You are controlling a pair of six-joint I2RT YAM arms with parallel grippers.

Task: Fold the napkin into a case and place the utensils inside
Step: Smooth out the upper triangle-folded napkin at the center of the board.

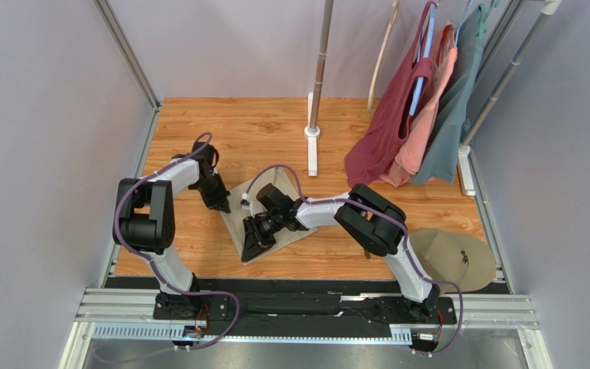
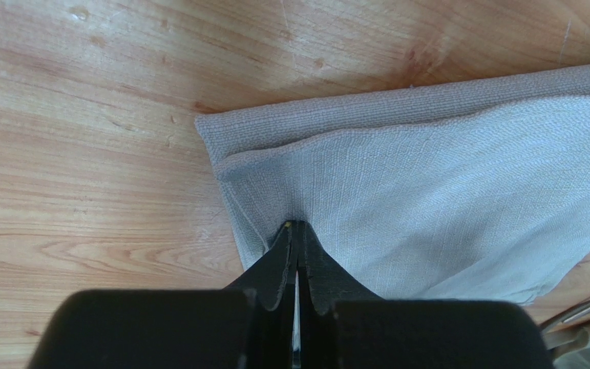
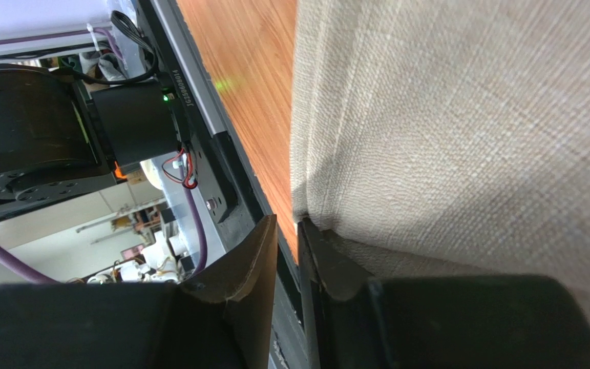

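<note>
Nearest you, the right gripper [image 1: 255, 233] sits at the near corner of the napkin [image 2: 444, 192], about 7 o'clock of the cloth's middle in the overhead view. Its jaws stand a slit apart with the hem right at the slit. You cannot tell from the wrist view whether any cloth is pinched, so check before you pull.

A little farther out, the left gripper [image 2: 298, 225] is at the cloth's 9 o'clock corner. Its jaws are fully together on the hem of the upper layer, and it looks like a true pinch. From there the napkin runs off toward 3 o'clock in that wrist view, in two layers, with the lower one showing as a strip along the far side.

The cloth lies doubled on the surface [image 1: 198, 254] between the arms, not yet a narrow case. Both arms are at it, so I judge the next fold turns on the left corner travelling across toward 3 o'clock. What look like the utensils [image 2: 586, 311] poke in at 4 o'clock of the left gripper, just beside the cloth.
</note>
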